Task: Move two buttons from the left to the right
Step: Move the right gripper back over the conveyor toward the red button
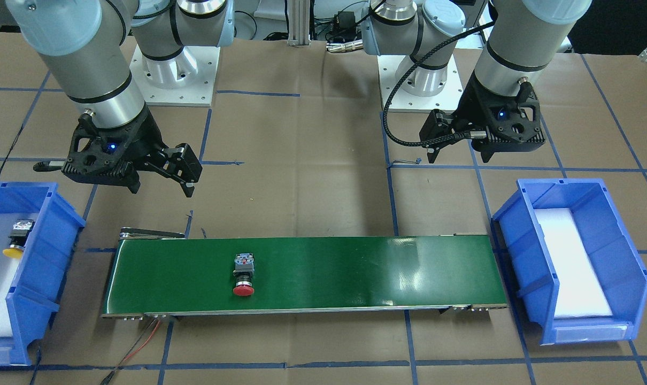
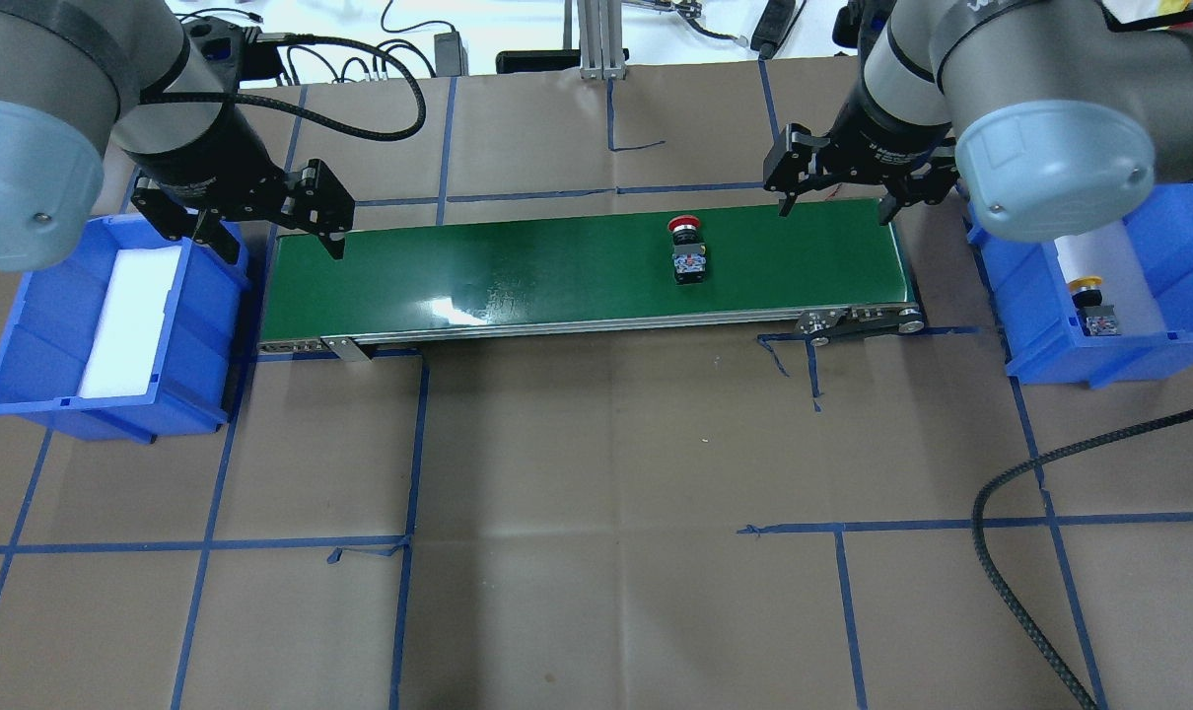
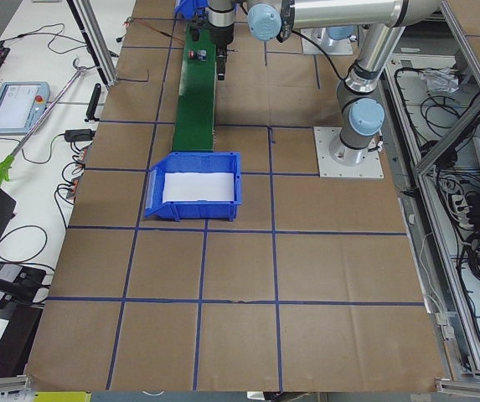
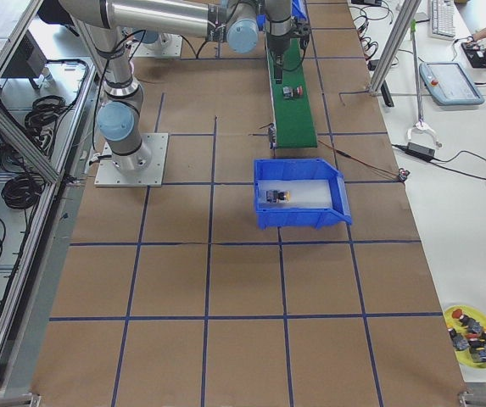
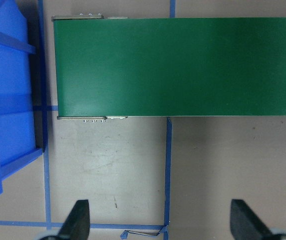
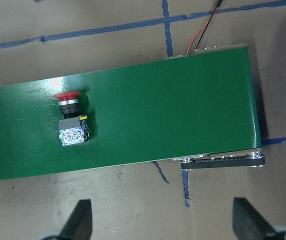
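Observation:
The red button (image 2: 686, 251) lies on its side on the green conveyor belt (image 2: 518, 266), towards the belt's right end. It also shows in the front view (image 1: 243, 275) and the right wrist view (image 6: 70, 119). The yellow button (image 2: 1090, 302) lies in the right blue bin (image 2: 1040, 345), and it shows in the front view too (image 1: 16, 239). My right gripper (image 2: 838, 202) is open and empty, above the belt's right end and apart from the red button. My left gripper (image 2: 279, 242) is open and empty above the belt's left end.
The left blue bin (image 2: 25, 335) holds only a white foam pad. A black cable (image 2: 1011, 513) loops over the table at front right. A yellow plate of spare buttons (image 4: 472, 326) sits on the side bench. Blue tape lines grid the brown table.

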### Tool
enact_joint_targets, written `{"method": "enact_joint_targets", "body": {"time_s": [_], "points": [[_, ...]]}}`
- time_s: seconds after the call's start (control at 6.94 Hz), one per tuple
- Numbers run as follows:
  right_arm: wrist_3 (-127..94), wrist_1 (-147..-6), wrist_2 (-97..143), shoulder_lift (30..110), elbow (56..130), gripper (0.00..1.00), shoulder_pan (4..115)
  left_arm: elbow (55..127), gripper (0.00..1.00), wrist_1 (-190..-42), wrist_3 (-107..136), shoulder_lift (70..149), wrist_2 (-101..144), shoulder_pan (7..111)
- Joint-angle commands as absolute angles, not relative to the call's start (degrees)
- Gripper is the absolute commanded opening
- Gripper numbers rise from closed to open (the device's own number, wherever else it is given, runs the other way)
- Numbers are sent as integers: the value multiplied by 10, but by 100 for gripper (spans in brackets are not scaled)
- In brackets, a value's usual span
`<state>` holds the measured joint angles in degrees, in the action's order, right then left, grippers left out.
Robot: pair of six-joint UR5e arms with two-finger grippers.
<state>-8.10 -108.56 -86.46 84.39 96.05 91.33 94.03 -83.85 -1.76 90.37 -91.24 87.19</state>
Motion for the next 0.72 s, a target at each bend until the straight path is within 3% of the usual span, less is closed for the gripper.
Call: {"method": "enact_joint_targets", "body": {"time_s": [0.0,0.58], "points": [[-80,-1146,-867,820,961,99,922,940,100,-838,-15,904,-912,872],[-81,-1200,-869,738,932,99,938,940,100,-838,-15,904,-912,872]]}}
